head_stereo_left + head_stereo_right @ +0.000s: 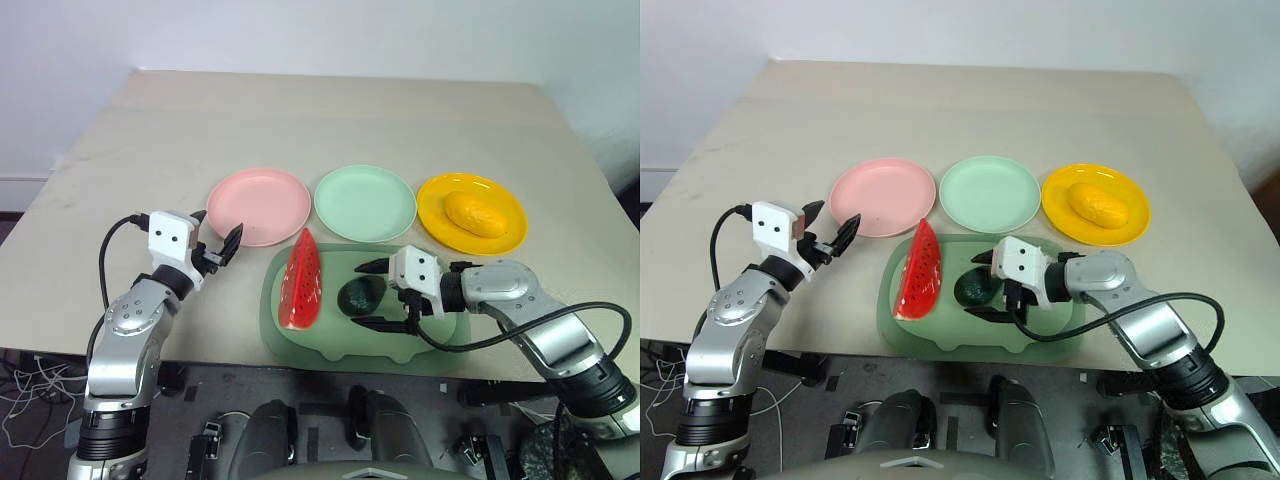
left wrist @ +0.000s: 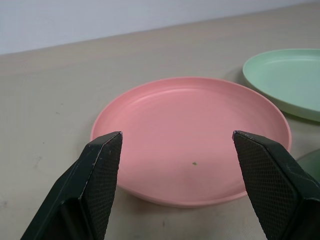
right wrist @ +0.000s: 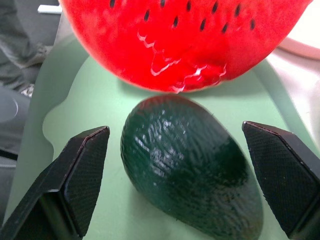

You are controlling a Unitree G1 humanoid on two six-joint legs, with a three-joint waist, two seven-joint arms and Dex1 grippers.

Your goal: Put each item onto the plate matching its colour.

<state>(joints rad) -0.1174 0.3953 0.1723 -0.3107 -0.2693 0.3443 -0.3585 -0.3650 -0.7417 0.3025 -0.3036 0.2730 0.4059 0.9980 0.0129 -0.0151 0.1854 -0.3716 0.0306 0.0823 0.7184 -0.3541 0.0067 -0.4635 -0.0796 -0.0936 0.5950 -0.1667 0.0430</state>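
My right gripper (image 1: 368,294), fingers spread wide, straddles the avocado (image 1: 361,295); watermelon (image 1: 301,281) at its 9 o'clock. My left gripper (image 1: 222,246) looks parted, empty, facing the pink plate (image 1: 258,205).

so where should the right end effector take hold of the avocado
Across its narrower middle. The avocado lies flat on the green board as a long oval, so its long sides offer the shortest span. The open right end effector already straddles it from the side away from the watermelon wedge, which lies close beside it; keeping to that approach probably avoids bumping the wedge.
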